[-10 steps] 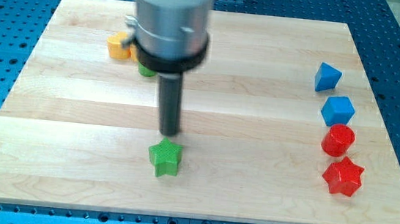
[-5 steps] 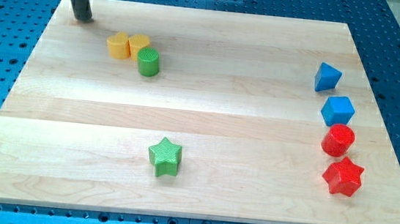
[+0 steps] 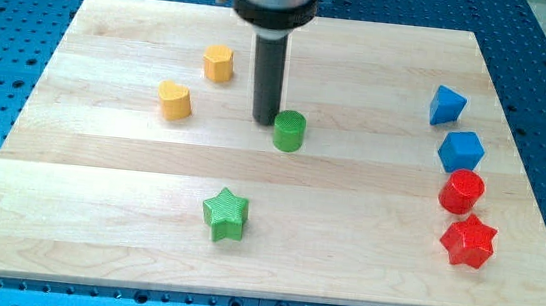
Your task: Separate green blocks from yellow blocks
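On the pale wooden board [image 3: 102, 157], my tip [image 3: 265, 122] stood just left of the green cylinder [image 3: 289, 131], right beside it, contact unclear. Two yellow blocks [image 3: 218, 63] [image 3: 174, 100] sat apart at the view's upper left. The green star [image 3: 225, 215] lay well below.

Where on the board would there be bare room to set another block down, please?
A wide bare band lies between the green cylinder and the blue blocks. The view's bottom-left corner, left of the green star, is bare too. It is crowded near my tip, the cylinder and the yellow blocks, and along the right-hand column down to the red cylinder and red star.
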